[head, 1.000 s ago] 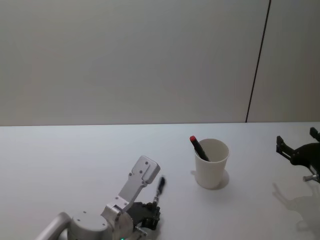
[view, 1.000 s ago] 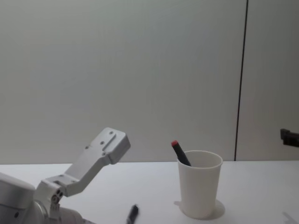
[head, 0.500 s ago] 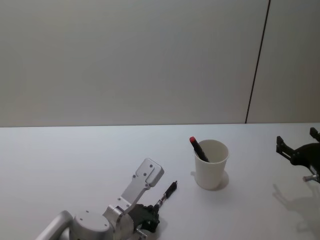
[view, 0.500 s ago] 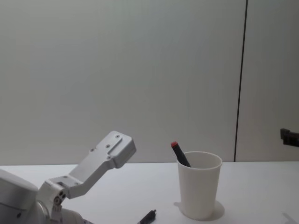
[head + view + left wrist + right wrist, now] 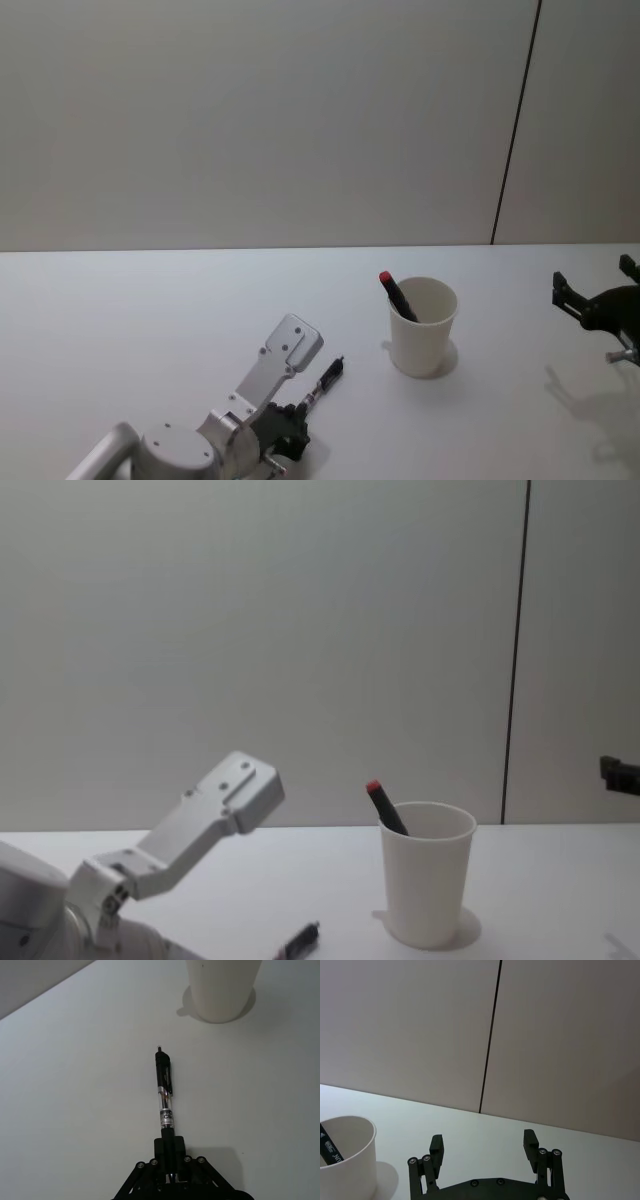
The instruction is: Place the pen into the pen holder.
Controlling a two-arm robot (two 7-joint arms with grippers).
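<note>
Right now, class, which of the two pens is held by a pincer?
The black pen with the clear barrel, clamped by its end in the left pincer. The red-tipped pen stands in the white cup.

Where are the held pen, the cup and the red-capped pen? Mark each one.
held pen (image 5: 165, 1105), left wrist view, on its clear barrel.
cup (image 5: 422, 342), head view, on its outer wall.
red-capped pen (image 5: 373, 787), chest view, on its red cap.

You have bare table (image 5: 150, 300) between the black pen (image 5: 164, 1095) in your left end effector (image 5: 169, 1152) and the cup (image 5: 422, 330). A red-capped pen (image 5: 396, 295) leans at the cup's left rim, taking part of the mouth. Your right end effector (image 5: 482, 1140) hangs well off to the cup's right.
</note>
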